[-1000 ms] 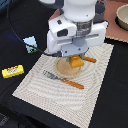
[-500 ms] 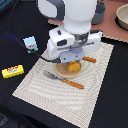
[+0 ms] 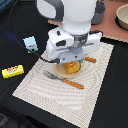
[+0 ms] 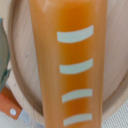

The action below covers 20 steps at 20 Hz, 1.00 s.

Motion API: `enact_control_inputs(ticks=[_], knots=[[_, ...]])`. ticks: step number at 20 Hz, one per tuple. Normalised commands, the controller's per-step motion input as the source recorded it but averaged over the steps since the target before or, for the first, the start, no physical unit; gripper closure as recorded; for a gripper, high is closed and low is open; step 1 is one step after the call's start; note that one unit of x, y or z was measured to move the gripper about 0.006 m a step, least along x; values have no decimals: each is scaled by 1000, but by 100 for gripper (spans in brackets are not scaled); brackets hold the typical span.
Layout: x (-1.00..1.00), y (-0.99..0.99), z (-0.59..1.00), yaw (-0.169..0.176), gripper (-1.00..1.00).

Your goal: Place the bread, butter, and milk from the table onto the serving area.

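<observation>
- On my black table (image 3: 20, 30), the striped serving area (image 3: 60, 97) fills the foreground.
- A fork (image 3: 62, 80) lies beside the plate (image 3: 61, 70), where the bread (image 3: 71, 66) sits.
- My gripper (image 3: 74, 59) hovers over the loaf; it is mostly open and still opening.
- Butter (image 3: 13, 71) and milk (image 3: 31, 44) stand off the mat.
- Behind, a reddish-brown board (image 3: 112, 27).

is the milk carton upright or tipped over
Upright. The milk stands on the black table with its gable top pointing up, off the placemat, at the exterior view's left.
</observation>
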Motion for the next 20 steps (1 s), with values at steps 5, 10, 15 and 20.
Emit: enact_control_inputs(ticks=[5, 10, 15, 20], knots=[[-706, -178, 635, 0, -100], [-994, -187, 227, 0, -100], [-1000, -277, -104, 0, -100], [-1000, -397, -330, -17, -100]])
